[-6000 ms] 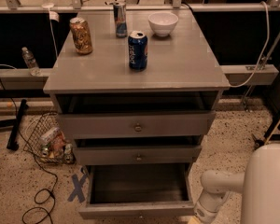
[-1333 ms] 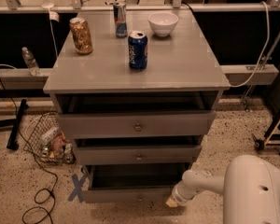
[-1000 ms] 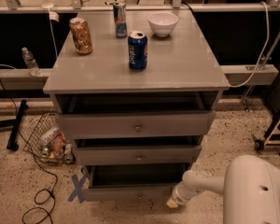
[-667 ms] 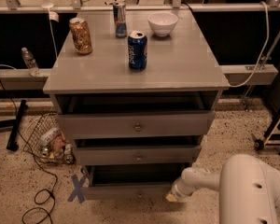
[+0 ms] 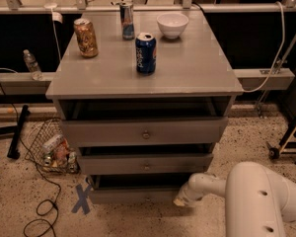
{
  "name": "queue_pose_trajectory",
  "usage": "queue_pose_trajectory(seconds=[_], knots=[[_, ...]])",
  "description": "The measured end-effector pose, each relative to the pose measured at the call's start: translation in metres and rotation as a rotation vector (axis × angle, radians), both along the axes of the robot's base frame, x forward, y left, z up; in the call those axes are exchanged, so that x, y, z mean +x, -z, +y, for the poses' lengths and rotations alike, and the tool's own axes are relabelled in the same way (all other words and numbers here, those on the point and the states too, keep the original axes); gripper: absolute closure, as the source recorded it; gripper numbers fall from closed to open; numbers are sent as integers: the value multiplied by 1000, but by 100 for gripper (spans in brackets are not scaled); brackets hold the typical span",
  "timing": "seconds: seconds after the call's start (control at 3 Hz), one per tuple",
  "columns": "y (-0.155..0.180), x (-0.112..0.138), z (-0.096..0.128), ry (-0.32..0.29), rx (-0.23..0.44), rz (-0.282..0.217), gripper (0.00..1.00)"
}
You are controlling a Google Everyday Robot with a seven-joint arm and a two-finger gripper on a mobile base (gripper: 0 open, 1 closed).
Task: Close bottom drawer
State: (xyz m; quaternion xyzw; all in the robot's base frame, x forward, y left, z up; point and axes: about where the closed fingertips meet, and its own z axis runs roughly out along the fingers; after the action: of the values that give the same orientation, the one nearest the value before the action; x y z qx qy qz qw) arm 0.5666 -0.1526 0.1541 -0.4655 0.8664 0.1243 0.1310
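Observation:
The bottom drawer (image 5: 133,195) is the lowest of three in the grey wooden cabinet (image 5: 144,78). Its flat grey front stands only a little out from the cabinet, with a narrow dark gap above it. Its knob is hidden. My gripper (image 5: 180,200) is at the end of the white arm (image 5: 246,196), low at the drawer front's right end, pressed against it. The middle drawer (image 5: 146,163) and the uppermost drawer (image 5: 145,131) each stand slightly out.
On the cabinet top stand a blue can (image 5: 145,53), a gold can (image 5: 86,37), a slim can (image 5: 127,19) and a white bowl (image 5: 172,24). A wire basket with litter (image 5: 52,147) and cables lie on the floor left. A blue tape cross (image 5: 82,199) marks the floor.
Six seconds ago the bottom drawer stood wide open with its dark inside showing. It has been pushed in, and my gripper has moved left and inward along with its front.

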Motion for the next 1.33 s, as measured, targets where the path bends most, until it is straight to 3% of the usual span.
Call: queue_pose_trajectory(seconds=[0.33,0.67,1.33], knots=[[0,9,1,-4,-4,-15,100],[-2,41,7,-25,-20,-62,100],[-7,52,12,-43,-43,-58,100]])
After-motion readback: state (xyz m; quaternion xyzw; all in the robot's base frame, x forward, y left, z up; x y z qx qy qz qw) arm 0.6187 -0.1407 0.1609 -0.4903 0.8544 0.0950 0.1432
